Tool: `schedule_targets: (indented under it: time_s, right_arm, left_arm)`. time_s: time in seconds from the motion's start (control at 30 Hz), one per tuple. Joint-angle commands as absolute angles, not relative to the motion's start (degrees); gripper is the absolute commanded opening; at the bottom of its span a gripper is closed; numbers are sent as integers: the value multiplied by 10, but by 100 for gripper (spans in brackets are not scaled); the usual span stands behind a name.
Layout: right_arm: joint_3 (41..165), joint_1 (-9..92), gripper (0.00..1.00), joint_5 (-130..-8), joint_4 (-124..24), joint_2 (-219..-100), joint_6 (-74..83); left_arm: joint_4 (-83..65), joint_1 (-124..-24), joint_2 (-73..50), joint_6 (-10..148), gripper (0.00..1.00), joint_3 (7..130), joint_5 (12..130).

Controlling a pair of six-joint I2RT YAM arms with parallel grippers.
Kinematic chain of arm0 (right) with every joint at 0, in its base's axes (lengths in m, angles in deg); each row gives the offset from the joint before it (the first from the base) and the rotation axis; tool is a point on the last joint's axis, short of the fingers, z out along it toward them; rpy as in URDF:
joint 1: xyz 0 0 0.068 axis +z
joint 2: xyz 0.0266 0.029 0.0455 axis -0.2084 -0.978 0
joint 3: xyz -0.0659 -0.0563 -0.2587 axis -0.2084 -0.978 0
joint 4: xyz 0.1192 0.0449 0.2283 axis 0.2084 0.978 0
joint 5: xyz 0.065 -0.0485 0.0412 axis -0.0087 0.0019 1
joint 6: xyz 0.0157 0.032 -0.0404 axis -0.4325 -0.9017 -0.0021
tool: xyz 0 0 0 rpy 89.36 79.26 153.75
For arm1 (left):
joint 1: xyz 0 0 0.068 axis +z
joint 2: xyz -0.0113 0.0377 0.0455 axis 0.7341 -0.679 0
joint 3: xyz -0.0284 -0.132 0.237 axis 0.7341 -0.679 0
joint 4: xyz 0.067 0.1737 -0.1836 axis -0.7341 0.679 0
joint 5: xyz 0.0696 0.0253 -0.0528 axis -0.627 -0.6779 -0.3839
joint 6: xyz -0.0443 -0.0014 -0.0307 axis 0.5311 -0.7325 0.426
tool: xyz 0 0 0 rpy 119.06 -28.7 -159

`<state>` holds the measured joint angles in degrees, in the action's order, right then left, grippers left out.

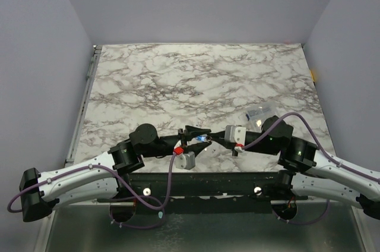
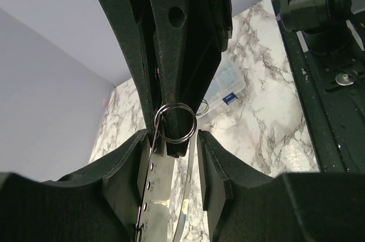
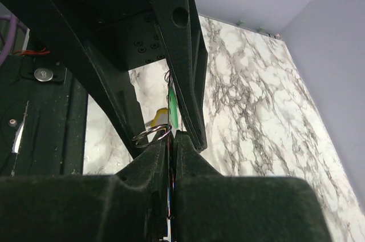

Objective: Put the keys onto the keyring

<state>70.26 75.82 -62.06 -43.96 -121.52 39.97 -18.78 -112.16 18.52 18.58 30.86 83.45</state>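
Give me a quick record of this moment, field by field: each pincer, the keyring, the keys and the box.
right pincer: shut on the keyring, holding it off the table
left pincer: jaws apart, one on either side of the keyring; contact unclear
keys: green key and yellow key right by the keyring; whether threaded, cannot tell
clear box: on the table, apart from both pincers
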Motion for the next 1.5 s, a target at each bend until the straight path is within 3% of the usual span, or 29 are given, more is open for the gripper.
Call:
schedule_targets:
  time_s: [0.0,0.13,0.3,0.47,0.63,0.7,0.87,1.0,1.3,1.47]
  right_arm:
    - [722,762,1,-649,-454,-1226,390]
    - [719,762,1,-677,-466,-1225,376]
    - [744,762,1,-720,-449,-1248,339]
    - [758,762,1,-743,-436,-1269,324]
    - [753,762,1,-737,-441,-1261,322]
    - [748,762,1,-728,-447,-1252,322]
    - [735,762,1,-700,-456,-1227,329]
    - [737,762,1,-693,-458,-1225,322]
    - [737,762,1,-688,-463,-1236,318]
    - [735,762,1,-688,-462,-1235,320]
  left_arm:
    - [-213,-1136,178,204,41,317,855]
    - [-220,-1136,178,224,41,318,834]
    - [-229,-1137,176,225,50,310,832]
    - [-231,-1141,171,225,52,311,828]
    - [-230,-1142,173,233,40,316,814]
    - [-224,-1142,177,225,40,311,807]
    - [-215,-1142,193,214,58,299,775]
    - [-215,-1142,200,212,62,296,765]
    - [-218,-1142,180,219,44,307,791]
    - [-218,-1142,177,220,19,308,791]
